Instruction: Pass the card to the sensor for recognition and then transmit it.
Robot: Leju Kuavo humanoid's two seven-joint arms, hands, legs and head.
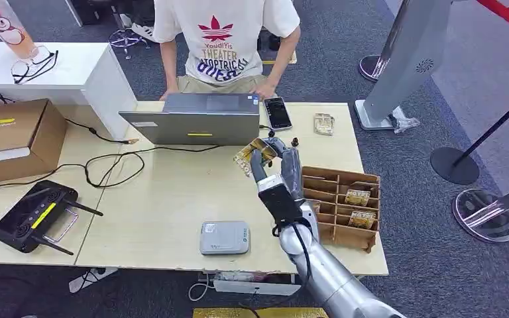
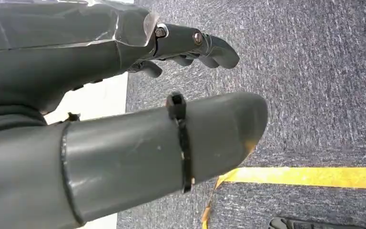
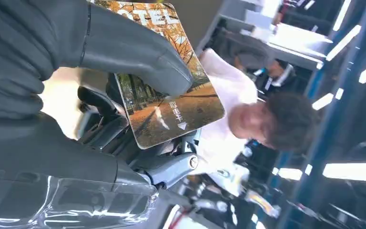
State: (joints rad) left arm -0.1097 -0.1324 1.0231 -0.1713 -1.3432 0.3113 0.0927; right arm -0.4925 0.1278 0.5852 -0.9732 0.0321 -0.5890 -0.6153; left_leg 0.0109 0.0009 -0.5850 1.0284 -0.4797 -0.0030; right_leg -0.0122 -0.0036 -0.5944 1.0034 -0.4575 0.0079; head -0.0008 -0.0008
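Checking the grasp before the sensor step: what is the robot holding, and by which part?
The right hand pinches the card by one end, thumb on its printed face, fingers behind. The left hand holds nothing.

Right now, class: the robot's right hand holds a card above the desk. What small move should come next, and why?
Probably carry the card down toward the grey sensor box: the right hand already grips it, raised near the laptop, away from the sensor.
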